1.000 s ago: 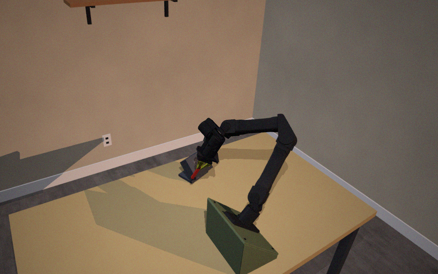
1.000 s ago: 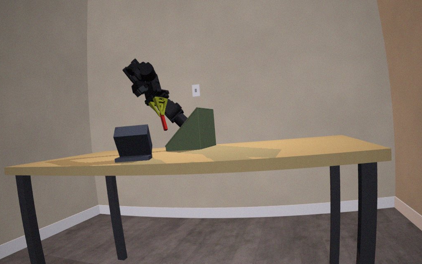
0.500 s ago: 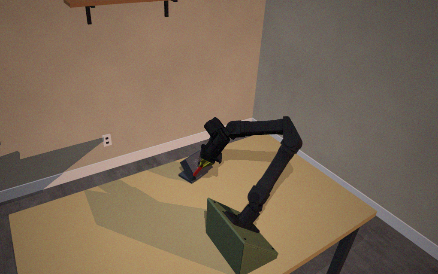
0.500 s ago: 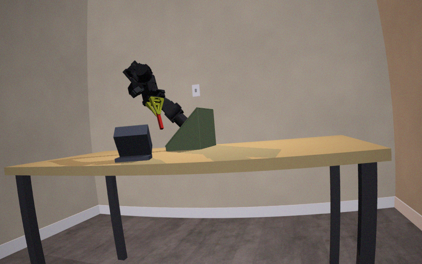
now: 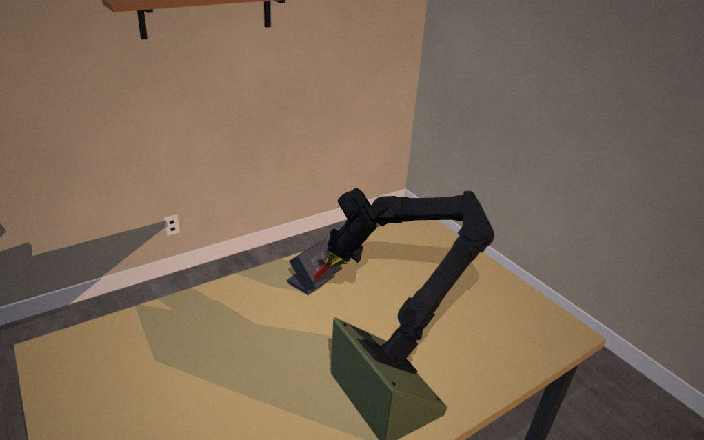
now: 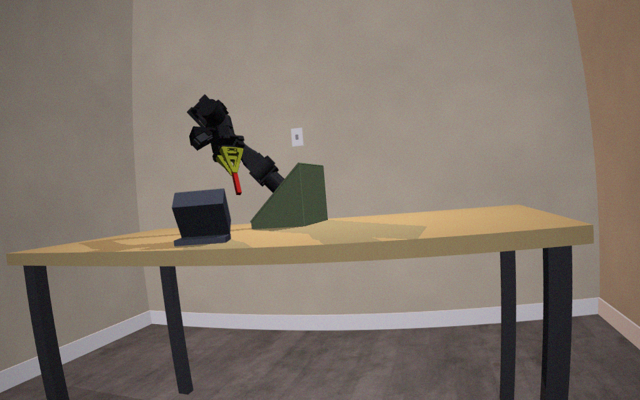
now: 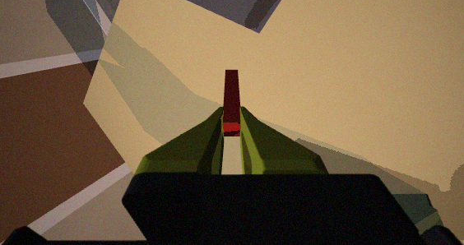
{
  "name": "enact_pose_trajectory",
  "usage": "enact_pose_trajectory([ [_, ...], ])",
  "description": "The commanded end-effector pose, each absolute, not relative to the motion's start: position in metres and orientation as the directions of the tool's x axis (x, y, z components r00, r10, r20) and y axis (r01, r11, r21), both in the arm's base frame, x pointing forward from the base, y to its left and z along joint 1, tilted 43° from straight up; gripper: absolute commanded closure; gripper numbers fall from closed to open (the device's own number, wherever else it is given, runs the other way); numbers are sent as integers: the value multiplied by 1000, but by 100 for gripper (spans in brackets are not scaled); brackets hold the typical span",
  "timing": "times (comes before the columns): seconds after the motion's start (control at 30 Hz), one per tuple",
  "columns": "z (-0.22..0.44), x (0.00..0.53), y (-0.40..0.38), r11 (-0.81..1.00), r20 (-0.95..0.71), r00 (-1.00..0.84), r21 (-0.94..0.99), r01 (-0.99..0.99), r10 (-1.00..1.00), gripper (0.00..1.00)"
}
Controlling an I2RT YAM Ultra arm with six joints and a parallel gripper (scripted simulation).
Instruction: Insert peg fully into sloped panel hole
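Note:
My gripper (image 5: pixel 333 261), with yellow-green fingers, is shut on a slim red peg (image 5: pixel 321 271). The peg sticks out past the fingertips, pointing down and forward, and is held in the air. In the wrist view the peg (image 7: pixel 231 100) stands between the fingers. The dark grey sloped panel (image 5: pixel 310 262) stands on the table near its far edge. From the exterior view the peg (image 6: pixel 236 183) hangs just above and to the right of the panel (image 6: pixel 201 214), apart from it. In the wrist view only a corner of the panel (image 7: pixel 230 2) shows at the top; its hole is not in sight there.
The arm rises from a green wedge-shaped base (image 5: pixel 378 377) near the table's front edge. The table's far edge runs just behind the panel. A wooden shelf (image 5: pixel 190 5) hangs high on the wall.

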State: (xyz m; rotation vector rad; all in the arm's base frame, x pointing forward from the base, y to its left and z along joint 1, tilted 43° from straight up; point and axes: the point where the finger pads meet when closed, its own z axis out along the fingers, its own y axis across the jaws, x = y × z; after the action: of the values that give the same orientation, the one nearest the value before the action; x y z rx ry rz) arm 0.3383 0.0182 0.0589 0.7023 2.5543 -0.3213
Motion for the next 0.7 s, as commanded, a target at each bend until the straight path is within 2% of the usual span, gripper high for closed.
enact_pose_trajectory([
  [0.0, 68, 343, 20, 836, -528, -720, -33, 547, 450, 100],
  [0.67, 86, 343, 9, 795, -579, -617, 93, 600, 533, 100],
])
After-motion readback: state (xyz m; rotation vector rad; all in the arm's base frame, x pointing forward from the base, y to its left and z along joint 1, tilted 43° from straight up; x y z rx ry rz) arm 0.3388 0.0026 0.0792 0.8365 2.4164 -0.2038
